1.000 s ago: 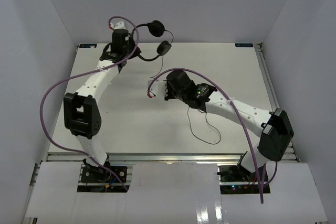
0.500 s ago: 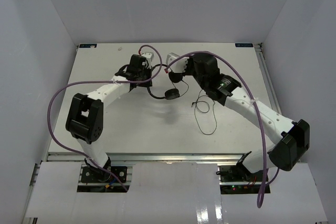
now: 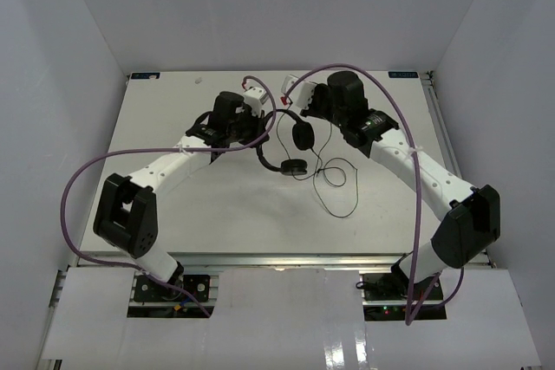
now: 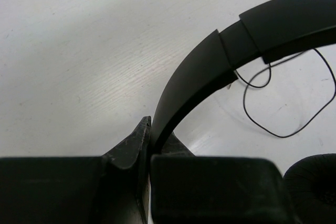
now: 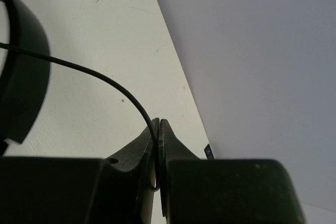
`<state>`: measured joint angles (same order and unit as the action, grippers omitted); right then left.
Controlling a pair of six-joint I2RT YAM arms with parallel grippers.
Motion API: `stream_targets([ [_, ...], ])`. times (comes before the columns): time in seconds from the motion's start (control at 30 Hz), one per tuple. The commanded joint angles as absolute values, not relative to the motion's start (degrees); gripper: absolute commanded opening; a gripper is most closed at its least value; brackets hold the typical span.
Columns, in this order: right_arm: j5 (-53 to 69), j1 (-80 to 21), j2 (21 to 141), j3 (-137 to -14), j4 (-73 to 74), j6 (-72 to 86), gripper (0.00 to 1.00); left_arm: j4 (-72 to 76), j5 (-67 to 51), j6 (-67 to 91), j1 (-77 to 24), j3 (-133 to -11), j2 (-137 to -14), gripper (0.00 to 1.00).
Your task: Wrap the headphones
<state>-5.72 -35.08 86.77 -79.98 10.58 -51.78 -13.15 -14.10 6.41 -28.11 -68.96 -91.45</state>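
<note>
The headphones (image 3: 303,136) hang over the middle of the white table (image 3: 173,205), one round earcup above the other (image 3: 295,166). My left gripper (image 3: 257,130) is shut on the thin black headband (image 4: 210,72), which arcs up and right out of the pinch in the left wrist view (image 4: 148,140). My right gripper (image 3: 290,103), just right of the left one, is shut on the thin black cord (image 5: 105,82) (image 5: 158,129). The rest of the cord lies in loose loops (image 3: 334,190) on the table below the earcups. A dark curved part of the headphones (image 5: 21,77) shows at the left of the right wrist view.
Purple arm cables (image 3: 78,188) (image 3: 416,205) arch over both arms. White walls (image 3: 69,49) close in the table on the left, back and right. The right gripper is close to the table's back edge (image 3: 347,73).
My left arm has brought the headphones from near the back centre to the table's middle. My right arm swung from the centre toward the back, taking the cord with it.
</note>
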Motion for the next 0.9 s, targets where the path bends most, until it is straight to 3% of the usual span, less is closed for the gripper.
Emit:
stream_targets([
  [0.0,3.1,-28.8,89.8,-85.8,11.7,-40.9,0.08,-9.9,-19.7,7.0,-28.2,-67.7,-85.6,0.0],
  [0.2,14.4,-21.0,90.9,-85.9,12.3,-32.1,0.08,-8.7,-18.8,10.7,-28.2,-66.9,-81.7,0.0],
  [0.5,52.4,-18.1,91.4,-77.1,3.3,-18.5,0.09,-9.3,-21.4,20.4,-28.2,-76.4,-81.4,0.0],
  [0.87,48.6,-17.9,94.7,-70.7,-4.1,-11.0,0.08,-15.0,-18.4,24.7,-28.2,-86.3,-80.7,0.0],
])
